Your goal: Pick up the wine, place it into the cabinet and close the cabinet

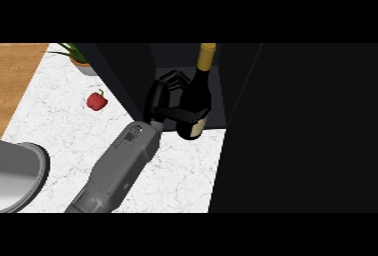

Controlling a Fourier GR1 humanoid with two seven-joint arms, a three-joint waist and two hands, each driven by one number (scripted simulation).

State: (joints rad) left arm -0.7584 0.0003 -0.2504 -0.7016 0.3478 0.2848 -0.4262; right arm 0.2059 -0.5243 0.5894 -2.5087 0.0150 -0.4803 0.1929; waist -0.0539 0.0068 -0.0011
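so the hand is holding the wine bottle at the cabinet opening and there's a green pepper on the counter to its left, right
Not quite: the pepper is red, not green. The head view shows it on the white counter, left of the hand that holds the wine bottle at the cabinet opening.

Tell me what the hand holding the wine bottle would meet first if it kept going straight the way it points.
Probably the cabinet interior: the hand, curled round the wine bottle, points into the dark opening. Depth there is unclear.

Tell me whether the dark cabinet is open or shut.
Open: the dark cabinet shows a gap where the left hand holds the dark wine bottle.
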